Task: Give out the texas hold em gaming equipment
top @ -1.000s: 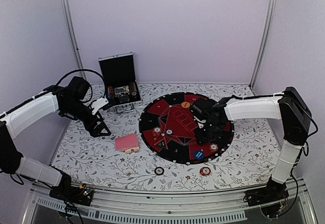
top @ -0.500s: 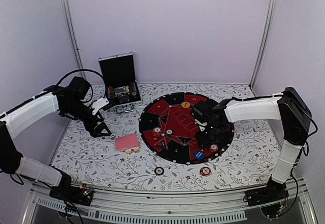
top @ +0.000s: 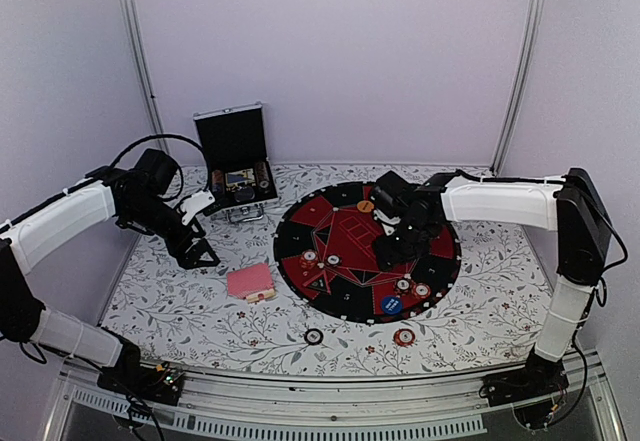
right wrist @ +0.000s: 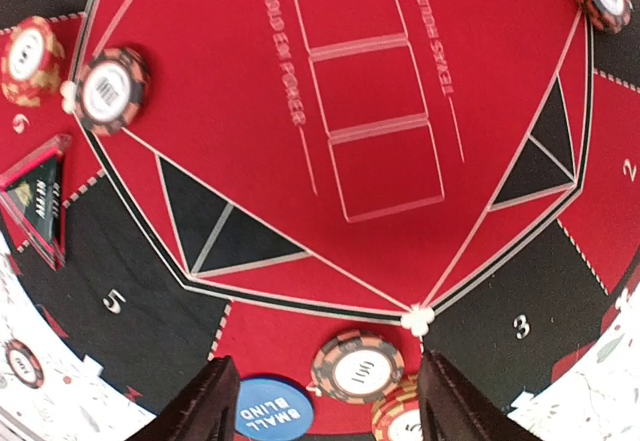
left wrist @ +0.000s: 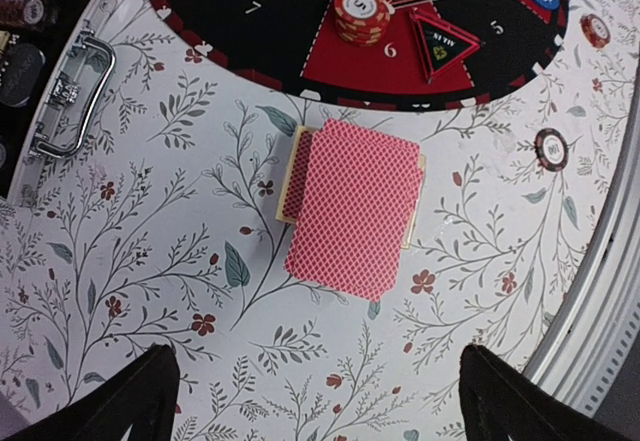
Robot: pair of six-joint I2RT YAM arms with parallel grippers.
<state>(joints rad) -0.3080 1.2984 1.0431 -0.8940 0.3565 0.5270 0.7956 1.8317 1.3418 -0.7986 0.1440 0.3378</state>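
Note:
The pink-red-backed card deck (top: pixel 250 282) lies on the floral cloth left of the mat, and shows in the left wrist view (left wrist: pixel 352 206). My left gripper (top: pixel 196 252) is open and empty, hovering left of the deck (left wrist: pixel 318 356). My right gripper (top: pixel 387 252) is open over the mat's near right part (right wrist: pixel 325 363). A dark red 100 chip (right wrist: pixel 358 366) lies flat on the mat between its fingers, beside an orange-red stack (right wrist: pixel 405 423). These show from above as two chips (top: pixel 402 284) (top: pixel 421 289). More chips (top: pixel 310 256) (top: pixel 329 260) sit on the mat's left.
The round black-and-red mat (top: pixel 300 223) holds a blue small-blind button (top: pixel 392 304) and an orange button (top: pixel 366 206). Two single chips (top: pixel 314 336) (top: pixel 404 337) lie on the cloth near the front edge. The open silver-edged case (top: pixel 235 166) stands at the back left.
My right gripper has lifted back towards the mat's middle, open. A dark 100 chip now lies uncovered beside the orange-red stack. The left arm has not moved.

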